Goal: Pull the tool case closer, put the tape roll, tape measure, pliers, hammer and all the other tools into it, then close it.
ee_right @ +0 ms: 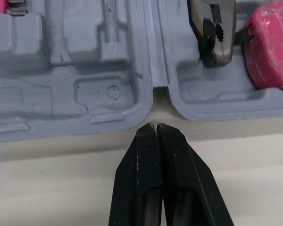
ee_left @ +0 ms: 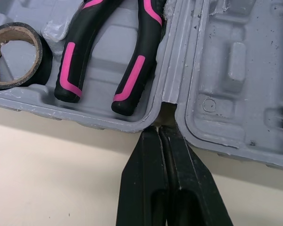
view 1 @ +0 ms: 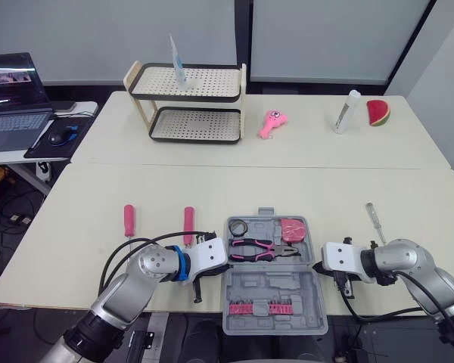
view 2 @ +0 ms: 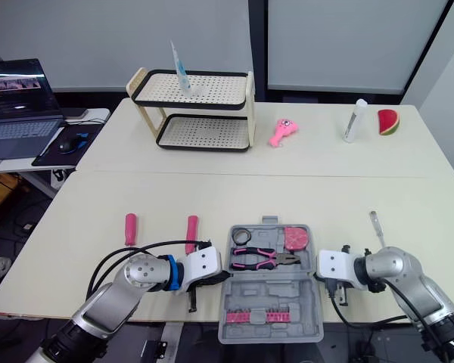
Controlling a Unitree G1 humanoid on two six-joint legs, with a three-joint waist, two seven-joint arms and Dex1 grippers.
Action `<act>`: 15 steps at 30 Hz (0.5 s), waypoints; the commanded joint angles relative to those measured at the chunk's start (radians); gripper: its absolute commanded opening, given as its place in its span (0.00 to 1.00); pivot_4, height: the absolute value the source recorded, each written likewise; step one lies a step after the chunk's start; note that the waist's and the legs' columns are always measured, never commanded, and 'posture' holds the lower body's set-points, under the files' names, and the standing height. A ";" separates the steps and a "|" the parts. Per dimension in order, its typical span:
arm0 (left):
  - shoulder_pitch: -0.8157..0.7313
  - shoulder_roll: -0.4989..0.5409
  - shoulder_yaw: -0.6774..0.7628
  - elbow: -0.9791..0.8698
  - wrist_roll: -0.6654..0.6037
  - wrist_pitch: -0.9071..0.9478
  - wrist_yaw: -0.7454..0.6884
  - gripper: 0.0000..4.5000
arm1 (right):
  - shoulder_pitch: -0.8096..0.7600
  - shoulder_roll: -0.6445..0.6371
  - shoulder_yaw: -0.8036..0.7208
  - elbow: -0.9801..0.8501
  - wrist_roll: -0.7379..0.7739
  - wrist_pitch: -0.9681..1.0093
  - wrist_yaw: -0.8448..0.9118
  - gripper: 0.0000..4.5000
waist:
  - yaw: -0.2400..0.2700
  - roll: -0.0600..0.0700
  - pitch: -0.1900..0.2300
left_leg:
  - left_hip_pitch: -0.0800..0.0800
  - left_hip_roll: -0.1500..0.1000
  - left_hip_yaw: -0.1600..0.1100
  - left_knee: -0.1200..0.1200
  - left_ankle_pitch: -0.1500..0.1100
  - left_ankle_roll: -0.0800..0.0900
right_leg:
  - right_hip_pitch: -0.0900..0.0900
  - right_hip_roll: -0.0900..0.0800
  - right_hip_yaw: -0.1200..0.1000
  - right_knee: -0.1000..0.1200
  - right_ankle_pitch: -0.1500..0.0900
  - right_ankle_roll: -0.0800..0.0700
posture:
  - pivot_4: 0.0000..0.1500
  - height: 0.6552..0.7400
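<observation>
Now, a light case flanked at its hinge

Left of the tool case (view 1: 272, 283), a pink-handled screwdriver (view 1: 129, 219) and a second screwdriver (view 1: 188, 224) lie loose on the table (view 1: 91, 197). The left gripper (ee_left: 159, 131), fingers pressed together, has its tip at the hinge notch on the case's left edge. The case lies open near the table's front edge, holding the tape roll (view 1: 237, 226), pliers (view 1: 261, 248) and tape measure (view 1: 291, 229). The right gripper (ee_right: 154, 126), jaws likewise together, sits just beside the opposite notch. The thin moulded shell probably weighs little, flexes and slides easily. Its rims look a firmer hold than the hinge.
</observation>
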 commanded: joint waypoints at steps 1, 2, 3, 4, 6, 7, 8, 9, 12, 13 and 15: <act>-0.011 -0.012 -0.023 -0.006 0.010 -0.008 0.003 0.01 | -0.016 0.017 0.007 -0.023 0.009 0.006 -0.001 0.00 | 0.000 0.000 0.000 | 0.000 0.000 0.000 0.000 0.000 0.000 | 0.000 0.000 0.000 0.000 0.000 0.000 | 1.00 0.87; -0.012 -0.015 -0.025 -0.003 0.012 -0.009 0.004 0.01 | -0.018 0.020 0.010 -0.026 0.008 0.009 -0.001 0.00 | 0.000 0.000 0.000 | 0.000 0.000 0.000 0.000 0.000 0.000 | 0.000 0.000 0.000 0.000 0.000 0.000 | 1.00 0.87; -0.014 -0.018 -0.028 0.000 0.014 -0.009 0.006 0.01 | -0.019 0.024 0.012 -0.028 0.008 0.012 -0.001 0.00 | 0.000 0.000 0.000 | 0.000 0.000 0.000 0.000 0.000 0.000 | 0.000 0.000 0.000 0.000 0.000 0.000 | 1.00 0.87; -0.014 -0.021 -0.029 0.003 0.016 -0.009 0.008 0.01 | -0.020 0.026 0.013 -0.031 0.007 0.015 0.000 0.00 | 0.000 0.000 0.000 | 0.000 0.000 0.000 0.000 0.000 0.000 | 0.000 0.000 0.000 0.000 0.000 0.000 | 1.00 0.87; -0.015 -0.026 -0.031 0.006 0.021 -0.013 0.011 0.01 | -0.019 0.029 0.014 -0.033 0.006 0.018 0.000 0.00 | 0.000 0.000 0.000 | 0.000 0.000 0.000 0.000 0.000 0.000 | 0.000 0.000 0.000 0.000 0.000 0.000 | 1.00 0.87; -0.017 -0.031 -0.032 0.009 0.024 -0.017 0.014 0.01 | -0.019 0.029 0.014 -0.034 0.006 0.018 0.001 0.00 | 0.000 0.000 0.000 | 0.000 0.000 0.000 0.000 0.000 0.000 | 0.000 0.000 0.000 0.000 0.000 0.000 | 1.00 0.87; -0.019 -0.037 -0.033 0.013 0.027 -0.022 0.019 0.01 | -0.018 0.030 0.014 -0.035 0.006 0.019 0.000 0.00 | 0.000 0.000 0.000 | 0.000 0.000 0.000 0.000 0.000 0.000 | 0.000 0.000 0.000 0.001 0.000 0.000 | 1.00 0.87; -0.020 -0.042 -0.034 0.016 0.029 -0.024 0.022 0.01 | -0.016 0.031 0.014 -0.037 0.005 0.020 0.000 0.00 | 0.000 0.000 0.000 | 0.000 0.000 0.000 0.001 0.000 0.000 | 0.000 0.000 0.000 0.001 0.000 0.000 | 1.00 0.87; -0.022 -0.055 -0.034 0.024 0.034 -0.032 0.028 0.01 | -0.012 0.035 0.016 -0.042 0.005 0.024 -0.003 0.00 | 0.001 0.000 0.000 | 0.000 0.000 0.000 0.001 0.000 0.000 | 0.001 0.000 0.000 0.001 0.000 0.000 | 1.00 0.87; -0.022 -0.057 -0.035 0.026 0.036 -0.035 0.029 0.01 | -0.011 0.037 0.017 -0.044 0.004 0.025 -0.004 0.00 | 0.001 0.000 0.000 | 0.000 0.000 0.000 0.002 0.000 0.000 | 0.001 0.000 0.000 0.001 0.000 0.000 | 1.00 0.87; -0.024 -0.065 -0.036 0.033 0.040 -0.045 0.032 0.01 | -0.008 0.045 0.019 -0.047 0.005 0.028 -0.008 0.00 | 0.002 0.000 0.000 | 0.000 0.000 -0.001 0.002 0.000 0.000 | 0.001 0.000 0.000 0.001 0.000 0.000 | 1.00 0.87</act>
